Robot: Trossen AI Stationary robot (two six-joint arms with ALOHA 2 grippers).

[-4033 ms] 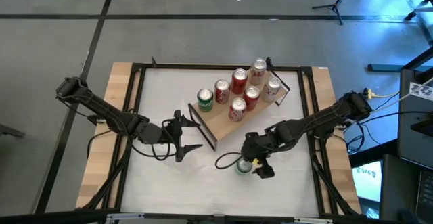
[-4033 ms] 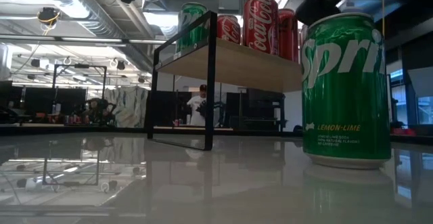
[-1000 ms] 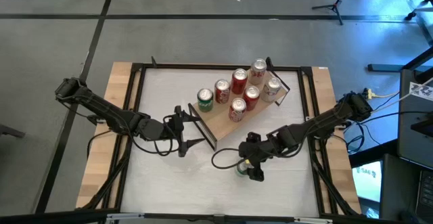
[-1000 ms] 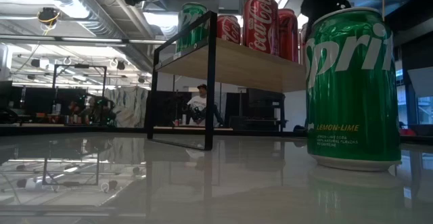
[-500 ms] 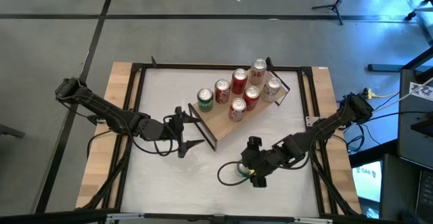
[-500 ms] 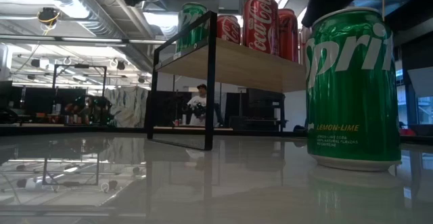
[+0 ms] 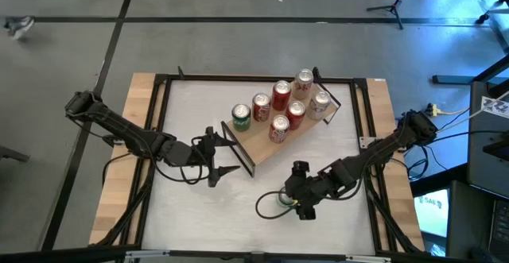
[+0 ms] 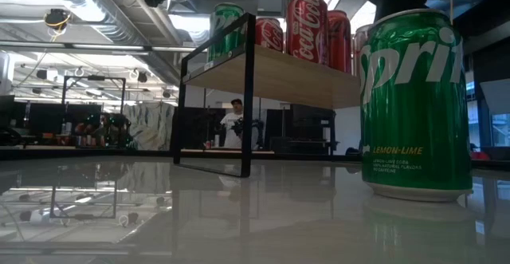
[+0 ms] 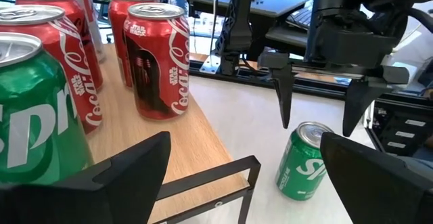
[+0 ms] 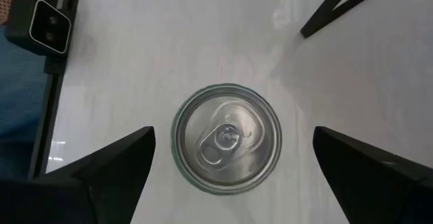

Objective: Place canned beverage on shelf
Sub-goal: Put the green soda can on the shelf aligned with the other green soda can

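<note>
The green aluminium soft-drink can (image 7: 284, 200) stands upright on the white tabletop (image 7: 199, 215) toward its near edge, well apart from the light-wood shelf with thin black metal frame ends (image 7: 262, 140), which sits angled toward the far edge and already carries seven red, green and pale cans. The right gripper (image 10: 226, 158) hangs directly above the can, looking straight down on its silver lid and pull tab, with both dark fingers (image 9: 284, 95) spread wide and standing clear on either side of the rim without touching it. The can's long axis is vertical and runs along the gripper's line of approach, so in my judgement a plain descent would put the fingers around the can's sides. The left gripper (image 7: 227, 157) waits, fingers apart and empty, just beside the shelf's near black frame end, facing across it toward the can; the right arm is clearly the nearer one for the pick.
</note>
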